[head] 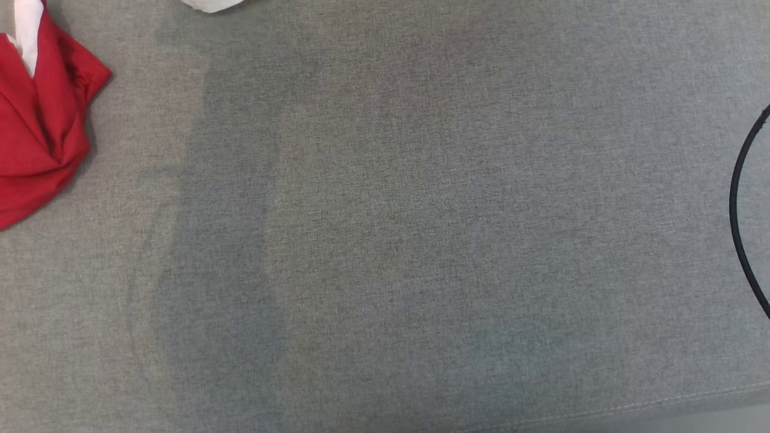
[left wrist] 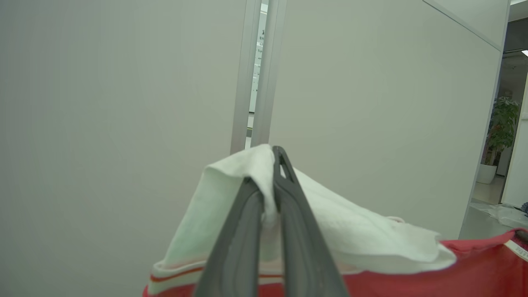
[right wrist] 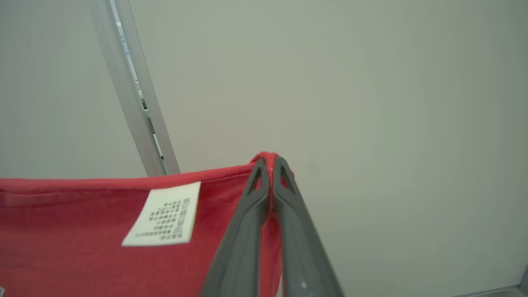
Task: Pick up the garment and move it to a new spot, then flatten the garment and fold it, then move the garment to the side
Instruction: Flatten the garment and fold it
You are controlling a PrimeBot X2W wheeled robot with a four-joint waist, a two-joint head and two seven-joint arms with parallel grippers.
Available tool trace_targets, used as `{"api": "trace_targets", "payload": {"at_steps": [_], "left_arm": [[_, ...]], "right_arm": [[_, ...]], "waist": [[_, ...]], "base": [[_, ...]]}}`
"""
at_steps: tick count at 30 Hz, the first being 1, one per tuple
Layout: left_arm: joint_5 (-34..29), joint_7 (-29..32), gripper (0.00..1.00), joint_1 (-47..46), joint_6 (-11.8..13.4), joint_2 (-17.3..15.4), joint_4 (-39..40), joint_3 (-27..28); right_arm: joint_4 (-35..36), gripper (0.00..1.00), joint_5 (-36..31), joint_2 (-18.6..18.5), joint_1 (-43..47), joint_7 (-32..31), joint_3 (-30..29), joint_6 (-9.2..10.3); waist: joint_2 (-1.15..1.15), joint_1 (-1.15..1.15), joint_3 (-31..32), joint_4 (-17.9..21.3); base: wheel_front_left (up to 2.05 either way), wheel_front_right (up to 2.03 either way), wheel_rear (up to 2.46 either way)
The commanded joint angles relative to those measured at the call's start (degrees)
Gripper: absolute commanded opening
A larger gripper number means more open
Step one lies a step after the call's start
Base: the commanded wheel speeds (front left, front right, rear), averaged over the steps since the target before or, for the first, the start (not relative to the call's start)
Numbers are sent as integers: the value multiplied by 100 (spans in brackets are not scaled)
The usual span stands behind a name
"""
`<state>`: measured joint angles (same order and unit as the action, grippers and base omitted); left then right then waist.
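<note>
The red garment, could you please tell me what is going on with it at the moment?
The robot holds the garment up with both grippers. The left gripper is shut on its white part; the right gripper is shut on a red edge near the label. In the head view, part of it shows at the upper left over the grey surface, bunched, not yet flattened or folded.

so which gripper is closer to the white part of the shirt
Left. The left gripper is shut right on the white part, cloth pinched between its fingers. The right gripper is clamped on the red hem, beside the label.
</note>
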<state>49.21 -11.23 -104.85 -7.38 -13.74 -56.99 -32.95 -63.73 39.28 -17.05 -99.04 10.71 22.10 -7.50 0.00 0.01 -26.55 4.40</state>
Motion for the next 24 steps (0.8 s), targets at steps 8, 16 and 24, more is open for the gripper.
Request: {"api": "trace_targets", "payload": {"at_steps": [8,16,24], "left_arm": [[270,-116,0,-181,-17,-38,-119,-322],[460,-274,0,161,-17,-44,-13,-586],[735,-388,0,1437,-17,-259,529,-769]], "right_arm": [[-204,0,156,-114,-104,146,279,3],[-98,0,383,-159,215,298,508,3],[707,0,954,-346,1454,397,927,3]], "waist": [[0,-1,5,12],[0,-1,103,-2],[0,-1,383,14]], "base": [[0,0,0],[0,0,0],[0,0,0]]}}
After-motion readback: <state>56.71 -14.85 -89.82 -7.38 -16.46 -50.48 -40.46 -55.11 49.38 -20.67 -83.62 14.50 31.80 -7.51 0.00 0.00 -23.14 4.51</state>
